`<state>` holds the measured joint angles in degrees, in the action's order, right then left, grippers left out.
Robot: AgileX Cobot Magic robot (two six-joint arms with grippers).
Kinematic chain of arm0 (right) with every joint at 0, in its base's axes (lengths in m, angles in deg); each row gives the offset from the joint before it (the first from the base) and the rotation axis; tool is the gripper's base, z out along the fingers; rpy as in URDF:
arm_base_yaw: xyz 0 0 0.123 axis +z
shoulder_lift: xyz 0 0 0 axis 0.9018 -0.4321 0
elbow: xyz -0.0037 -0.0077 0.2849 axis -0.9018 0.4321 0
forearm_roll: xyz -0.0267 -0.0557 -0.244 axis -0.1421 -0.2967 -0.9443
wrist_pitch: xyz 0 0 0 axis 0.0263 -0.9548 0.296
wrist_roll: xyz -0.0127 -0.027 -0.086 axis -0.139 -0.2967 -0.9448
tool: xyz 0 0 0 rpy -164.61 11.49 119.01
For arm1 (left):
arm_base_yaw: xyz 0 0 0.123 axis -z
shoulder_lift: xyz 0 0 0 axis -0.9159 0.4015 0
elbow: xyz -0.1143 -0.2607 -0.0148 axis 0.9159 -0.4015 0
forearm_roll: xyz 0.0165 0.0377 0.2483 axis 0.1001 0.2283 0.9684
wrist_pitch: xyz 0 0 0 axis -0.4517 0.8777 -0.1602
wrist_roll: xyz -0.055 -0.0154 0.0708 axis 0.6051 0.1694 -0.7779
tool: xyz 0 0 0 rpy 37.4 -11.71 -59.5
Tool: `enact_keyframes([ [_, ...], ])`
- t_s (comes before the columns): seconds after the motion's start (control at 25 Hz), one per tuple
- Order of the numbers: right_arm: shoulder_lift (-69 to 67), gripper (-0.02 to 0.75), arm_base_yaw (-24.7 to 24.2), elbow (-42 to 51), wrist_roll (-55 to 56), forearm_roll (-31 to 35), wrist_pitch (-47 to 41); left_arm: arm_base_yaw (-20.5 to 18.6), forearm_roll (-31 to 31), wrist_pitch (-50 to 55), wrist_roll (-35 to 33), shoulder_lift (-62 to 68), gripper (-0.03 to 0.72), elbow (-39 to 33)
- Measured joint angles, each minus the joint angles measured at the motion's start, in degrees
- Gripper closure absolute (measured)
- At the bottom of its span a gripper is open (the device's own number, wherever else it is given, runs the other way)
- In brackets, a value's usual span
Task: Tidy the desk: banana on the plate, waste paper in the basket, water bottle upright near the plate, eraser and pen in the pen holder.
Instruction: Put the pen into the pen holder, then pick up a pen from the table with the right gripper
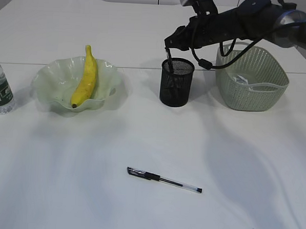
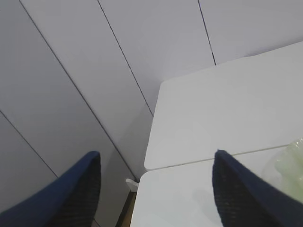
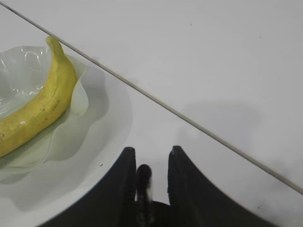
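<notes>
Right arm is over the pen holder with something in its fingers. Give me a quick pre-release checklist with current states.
1. Right gripper above the pen holder: ok, its tip sits a little above the rim.
2. Held item: a dark pen-like object stands between the fingers; ok. Its lower end is already inside the holder: ok.
3. Holder upright and apart from the basket: ok.
4. Second pen lies on the table, not ok yet.
5. Banana on the plate: ok.
6. Left gripper open, off at the table edge: ok.
</notes>
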<state>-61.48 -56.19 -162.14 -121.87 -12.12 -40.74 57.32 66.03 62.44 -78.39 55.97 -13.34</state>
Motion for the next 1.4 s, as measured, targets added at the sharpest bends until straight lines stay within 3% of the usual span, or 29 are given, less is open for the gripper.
enact_keyframes([
  [0.48, 2.96, 0.558, 0.00, -3.34, 0.00, -0.22, -0.99, 0.00, 0.00, -0.20, 0.00, 0.00, 0.167, 0.00],
  [1.04, 10.34, 0.557, 0.00, -8.11, 0.79, -1.58, -11.26, 0.00, 0.00, -2.03, 0.00, 0.00, 0.168, 0.00],
  [1.4, 10.97, 0.557, -2.06, -8.11, 6.54, -1.67, -9.84, 0.00, 0.00, -2.64, 0.00, 0.00, 0.168, 0.00],
])
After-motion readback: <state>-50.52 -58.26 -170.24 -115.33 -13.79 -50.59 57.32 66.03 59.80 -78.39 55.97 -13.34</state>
